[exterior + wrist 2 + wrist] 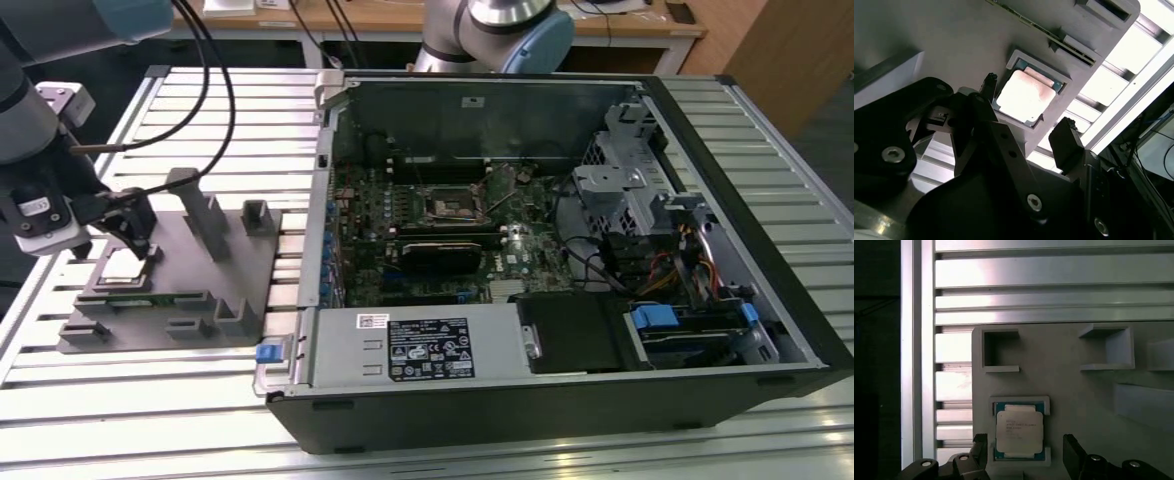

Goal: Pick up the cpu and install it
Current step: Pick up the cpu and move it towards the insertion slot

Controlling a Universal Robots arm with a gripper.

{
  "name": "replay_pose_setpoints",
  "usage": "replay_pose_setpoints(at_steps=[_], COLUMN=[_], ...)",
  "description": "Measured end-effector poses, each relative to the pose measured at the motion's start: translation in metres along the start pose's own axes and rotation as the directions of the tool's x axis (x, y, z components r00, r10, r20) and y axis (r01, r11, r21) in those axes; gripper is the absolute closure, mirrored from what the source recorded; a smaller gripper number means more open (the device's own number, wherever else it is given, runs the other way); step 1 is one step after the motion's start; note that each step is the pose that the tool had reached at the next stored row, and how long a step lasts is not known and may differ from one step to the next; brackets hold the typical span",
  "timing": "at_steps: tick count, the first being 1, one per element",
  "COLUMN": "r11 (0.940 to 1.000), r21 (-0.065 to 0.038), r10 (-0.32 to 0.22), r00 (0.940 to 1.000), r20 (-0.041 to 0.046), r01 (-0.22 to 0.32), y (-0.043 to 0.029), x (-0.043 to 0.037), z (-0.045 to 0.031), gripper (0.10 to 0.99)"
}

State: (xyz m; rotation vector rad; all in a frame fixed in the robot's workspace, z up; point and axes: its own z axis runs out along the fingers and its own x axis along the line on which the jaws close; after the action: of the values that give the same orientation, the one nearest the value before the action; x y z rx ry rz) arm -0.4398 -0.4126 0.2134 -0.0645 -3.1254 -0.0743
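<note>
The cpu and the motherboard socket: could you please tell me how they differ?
The cpu has a pale silvery top; the socket looks dark with a metal rim. The cpu lies in a recess of the grey tray; the socket sits inside the open computer case. The open gripper straddles the cpu, not the socket. Both are square and lie flat.

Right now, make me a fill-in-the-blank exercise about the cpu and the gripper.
The cpu lies on the grey ___.
The gripper has its fingers ___, one on each side of the cpu.
The computer case sits toward the exterior view's ___ of the gripper.
Missing: tray; open; right.
</note>
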Motion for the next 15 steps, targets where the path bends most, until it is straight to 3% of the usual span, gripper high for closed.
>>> replay_pose_setpoints(at_steps=[15], r11=[1.0000], r21=[0.000], r10=[0.000], r00=[1.0000], r20=[0.0002], r01=[0.000], y=[0.0003], x=[0.0029], z=[0.0164], gripper=[0.380])
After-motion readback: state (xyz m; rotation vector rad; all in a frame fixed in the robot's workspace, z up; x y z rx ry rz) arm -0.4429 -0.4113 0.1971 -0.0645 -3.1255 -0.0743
